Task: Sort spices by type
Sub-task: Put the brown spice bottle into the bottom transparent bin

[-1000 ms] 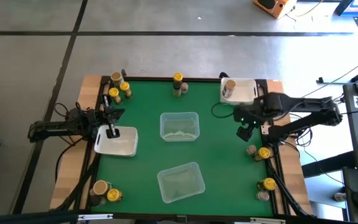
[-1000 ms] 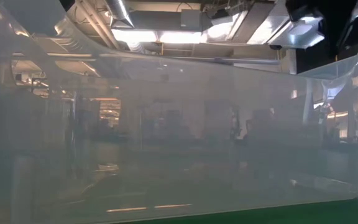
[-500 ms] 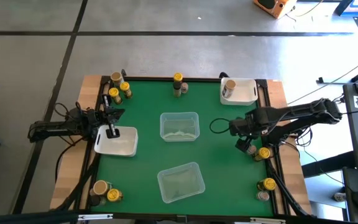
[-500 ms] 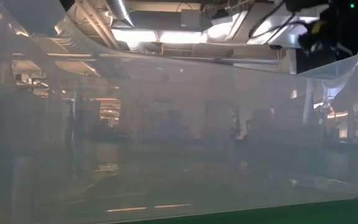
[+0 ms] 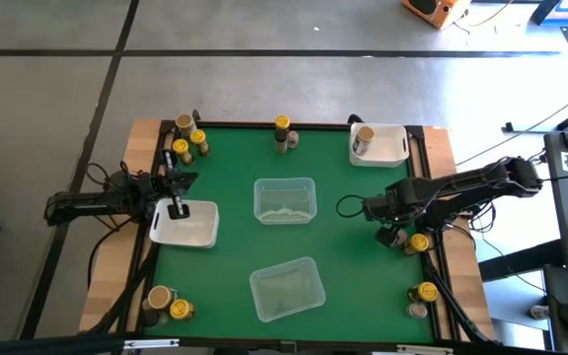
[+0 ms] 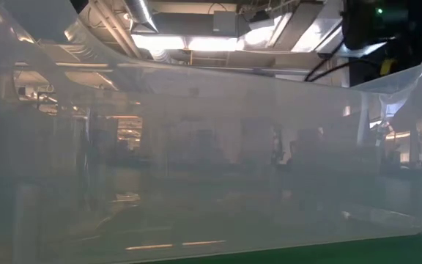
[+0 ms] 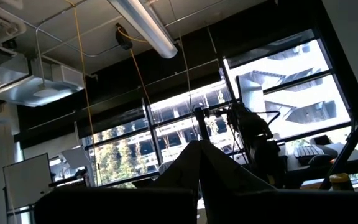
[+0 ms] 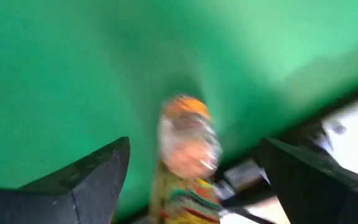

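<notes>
While the left gripper is held high over the far edge of the white tray on the table's left side, its fingers pressed together with nothing between them, the right gripper hangs low over the green mat at the right edge. Its fingers are spread wide, with a jar standing between them, not yet gripped. In the high view this gripper sits just beside 2 jars, one with a yellow lid. Other jars stand in small groups: 3 at the far left corner, 2 at the far middle, 1 in the far right tray, 2 at the near left, 2 at the near right. 2 clear tubs sit mid-table.
</notes>
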Tool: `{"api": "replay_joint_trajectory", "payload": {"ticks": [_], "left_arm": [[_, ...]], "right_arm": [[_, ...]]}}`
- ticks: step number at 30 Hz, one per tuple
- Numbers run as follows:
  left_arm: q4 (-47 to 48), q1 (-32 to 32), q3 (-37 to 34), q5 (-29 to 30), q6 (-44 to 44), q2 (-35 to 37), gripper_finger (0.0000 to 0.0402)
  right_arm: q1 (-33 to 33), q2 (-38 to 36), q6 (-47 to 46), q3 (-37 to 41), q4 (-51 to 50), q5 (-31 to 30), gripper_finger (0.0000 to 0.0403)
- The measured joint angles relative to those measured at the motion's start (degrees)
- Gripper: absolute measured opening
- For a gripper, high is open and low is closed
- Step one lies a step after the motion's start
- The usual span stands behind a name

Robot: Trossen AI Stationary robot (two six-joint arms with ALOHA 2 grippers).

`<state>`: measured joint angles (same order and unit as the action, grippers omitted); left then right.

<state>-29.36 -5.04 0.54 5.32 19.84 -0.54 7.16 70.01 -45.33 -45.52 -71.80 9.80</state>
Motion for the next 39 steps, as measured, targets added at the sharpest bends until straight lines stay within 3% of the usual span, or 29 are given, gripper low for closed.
{"api": "replay_joint_trajectory", "payload": {"ticks": [26, 30, 39], "left_arm": [[0.22, 0.01, -0.01, -0.01, -0.25, 0.00, 0.0004], [0.20, 0.00, 0.00, 0.00, -0.28, 0.00, 0.0004], [0.19, 0.00, -0.01, 0.00, -0.37, 0.00, 0.0004]], "right_arm": [[-0.02, 18.72, 2.64, 0.51, -0.55, 7.85, 0.0350], [-0.05, 18.83, 3.56, 0.51, 0.05, 7.83, 0.0316], [-0.04, 18.81, 4.81, 0.44, -0.20, 7.87, 0.0195]]}}
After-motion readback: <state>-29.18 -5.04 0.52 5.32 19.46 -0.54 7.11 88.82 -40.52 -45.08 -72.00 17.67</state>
